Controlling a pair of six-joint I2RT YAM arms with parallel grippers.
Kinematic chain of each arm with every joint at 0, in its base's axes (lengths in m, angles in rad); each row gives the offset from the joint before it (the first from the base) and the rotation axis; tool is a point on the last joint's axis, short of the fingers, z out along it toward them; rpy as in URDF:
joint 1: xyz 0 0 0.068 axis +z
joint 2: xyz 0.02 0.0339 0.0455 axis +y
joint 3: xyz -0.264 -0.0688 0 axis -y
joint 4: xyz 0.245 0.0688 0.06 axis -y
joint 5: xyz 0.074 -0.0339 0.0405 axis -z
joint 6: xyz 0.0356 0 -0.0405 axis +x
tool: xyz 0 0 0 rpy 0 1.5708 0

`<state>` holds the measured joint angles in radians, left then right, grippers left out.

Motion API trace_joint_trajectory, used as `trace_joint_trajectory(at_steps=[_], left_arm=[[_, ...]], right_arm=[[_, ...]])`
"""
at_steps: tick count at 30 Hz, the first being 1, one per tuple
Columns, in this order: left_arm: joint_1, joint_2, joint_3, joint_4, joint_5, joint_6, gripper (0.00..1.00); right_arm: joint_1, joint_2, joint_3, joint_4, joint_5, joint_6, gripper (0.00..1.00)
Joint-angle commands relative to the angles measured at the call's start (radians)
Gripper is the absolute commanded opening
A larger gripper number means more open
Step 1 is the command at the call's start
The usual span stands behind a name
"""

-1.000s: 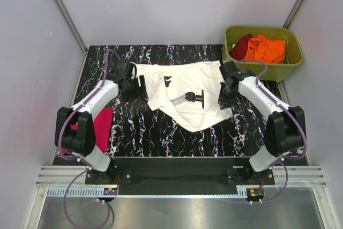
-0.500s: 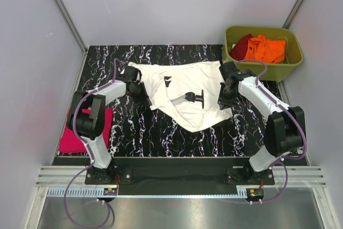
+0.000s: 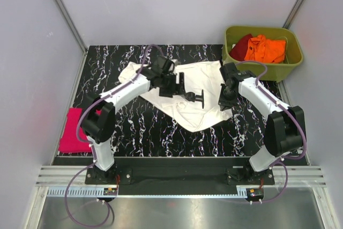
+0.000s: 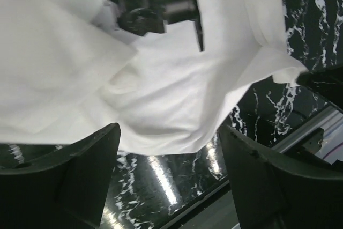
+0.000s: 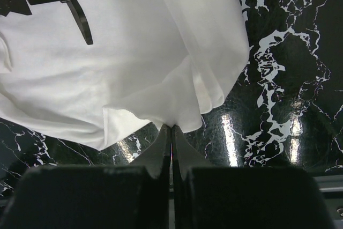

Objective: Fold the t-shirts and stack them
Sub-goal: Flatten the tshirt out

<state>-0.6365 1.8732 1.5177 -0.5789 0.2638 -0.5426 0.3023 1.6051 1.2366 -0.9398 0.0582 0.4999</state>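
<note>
We've got the white t-shirt (image 3: 193,112) lying rumpled mid tabletop (image 3: 134,128). The right gripper (image 5: 171,128) is pinched together on its right-hand hem. The left gripper (image 4: 169,138) hangs over the shirt, fingers wide apart, holding nothing. The pink t-shirt (image 3: 69,131) lies at the left edge, and we see the orange t-shirt (image 3: 266,48) and dark red t-shirt (image 3: 242,45) in the green tub (image 3: 289,64).

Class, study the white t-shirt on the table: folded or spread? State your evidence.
Spread, not folded: the white t-shirt lies rumpled and irregular across the table, no neat rectangle.
</note>
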Motion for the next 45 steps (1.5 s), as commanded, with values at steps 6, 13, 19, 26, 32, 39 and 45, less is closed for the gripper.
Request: trace_joint_trajectory(at_steps=[6,13,19,26,32,39,45], left_arm=[[0.273,-0.078,-0.111,-0.027,0.032,0.038,0.54],[0.284,-0.025,-0.237,0.103,0.117,-0.042,0.39],[0.284,-0.002,-0.267,0.146,0.141,-0.076,0.36],[0.284,0.024,-0.278,0.174,0.126,-0.074,0.38],[0.284,0.063,-0.264,0.208,0.140,-0.097,0.37],[0.276,0.070,-0.277,0.240,0.181,-0.118,0.31],[0.271,0.021,-0.266,0.216,0.169,-0.122,0.12]], right_arm=[[-0.011,-0.025,0.003,0.009,-0.012,-0.021,0.00],[-0.012,-0.008,0.009,0.015,-0.026,-0.018,0.00],[-0.012,-0.001,0.009,0.022,-0.032,-0.017,0.00],[-0.012,-0.002,0.004,0.024,-0.038,-0.011,0.00],[-0.012,0.000,0.006,0.019,-0.040,-0.006,0.00],[-0.012,-0.004,0.000,0.022,-0.044,0.003,0.00],[-0.012,-0.004,0.004,0.019,-0.047,0.009,0.00]])
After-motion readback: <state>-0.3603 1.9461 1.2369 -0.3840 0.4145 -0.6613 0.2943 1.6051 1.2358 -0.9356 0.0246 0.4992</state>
